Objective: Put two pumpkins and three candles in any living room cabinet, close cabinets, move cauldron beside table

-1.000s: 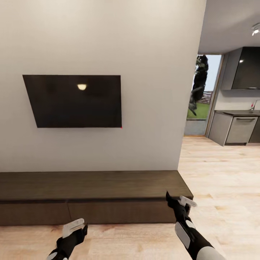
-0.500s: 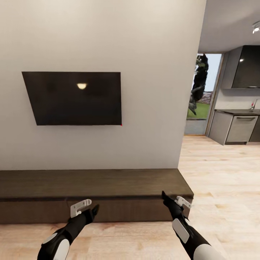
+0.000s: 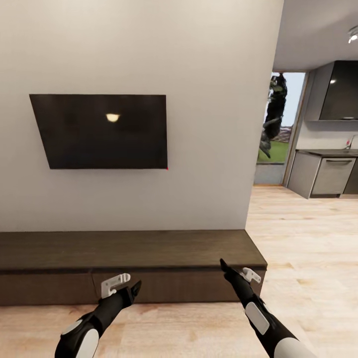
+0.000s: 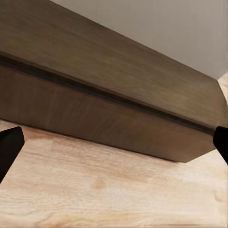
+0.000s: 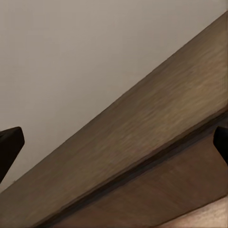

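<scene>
One cabinet [image 3: 129,253], one television [image 3: 102,132], two hands: left hand [image 3: 133,288], right hand [image 3: 223,266].

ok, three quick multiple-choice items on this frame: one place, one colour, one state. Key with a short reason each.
1. Where is the TV?
A. on the wall above the cabinet
B. on the floor
C. on the kitchen counter

2. What colour is the cabinet?
A. white
B. dark brown
C. teal

3. How are the cabinet's drawer fronts?
A. all pulled out
B. one removed
C. flush and closed

Key:
1 A, the screen hangs on the wall over the low unit.
2 B, its top and fronts are dark brown wood.
3 C, no pale insides show; the left gripper and right gripper hover open before it.
</scene>
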Robot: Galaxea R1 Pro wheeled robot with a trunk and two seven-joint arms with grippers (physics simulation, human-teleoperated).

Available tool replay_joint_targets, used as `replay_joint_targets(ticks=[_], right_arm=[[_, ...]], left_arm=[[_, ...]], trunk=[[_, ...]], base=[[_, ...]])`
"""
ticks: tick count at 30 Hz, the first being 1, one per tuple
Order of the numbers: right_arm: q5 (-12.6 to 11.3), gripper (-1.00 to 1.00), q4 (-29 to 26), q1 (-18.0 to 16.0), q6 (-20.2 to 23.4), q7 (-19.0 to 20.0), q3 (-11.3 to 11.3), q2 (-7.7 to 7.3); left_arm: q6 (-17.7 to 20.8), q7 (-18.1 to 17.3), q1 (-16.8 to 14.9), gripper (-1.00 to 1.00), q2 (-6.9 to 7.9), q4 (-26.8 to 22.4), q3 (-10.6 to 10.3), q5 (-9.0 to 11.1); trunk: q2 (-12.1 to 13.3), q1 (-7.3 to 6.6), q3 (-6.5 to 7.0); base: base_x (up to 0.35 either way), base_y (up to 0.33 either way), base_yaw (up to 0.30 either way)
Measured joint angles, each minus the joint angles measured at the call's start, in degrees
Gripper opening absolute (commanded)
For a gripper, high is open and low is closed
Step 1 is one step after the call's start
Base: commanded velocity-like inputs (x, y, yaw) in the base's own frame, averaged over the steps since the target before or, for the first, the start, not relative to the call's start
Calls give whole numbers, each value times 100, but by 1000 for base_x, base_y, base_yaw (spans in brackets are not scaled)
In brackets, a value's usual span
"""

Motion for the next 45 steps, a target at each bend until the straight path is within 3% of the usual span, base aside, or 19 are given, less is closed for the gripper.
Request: replay_joint_targets(ticks=[5, 10, 19, 36, 45], right_arm=[[-70, 100, 16, 42, 15, 74, -1, -254], [-86, 100, 28, 62, 120, 92, 1, -344], [-84, 100, 30, 66, 160, 101, 2, -359], [-74, 100, 20, 66, 135, 126, 2, -433], [-50, 100, 17, 66, 100, 90, 29, -373]], left_arm=[[1, 7, 0, 100, 20, -33, 4, 22], [-14, 23, 0, 100, 6, 243, -11, 31], [-34, 55, 0, 100, -14, 489, -363, 11], [-44, 78, 0, 100, -9, 585, -429, 5], [-52, 58, 0, 100, -2, 474, -423, 5]], trunk=[[-201, 110, -90], [-401, 220, -180], [-762, 417, -341], [-1444, 791, -646], [-1805, 989, -808]], base=[[0, 0, 0], [0, 0, 0], [0, 0, 0], [0, 0, 0], [0, 0, 0]])
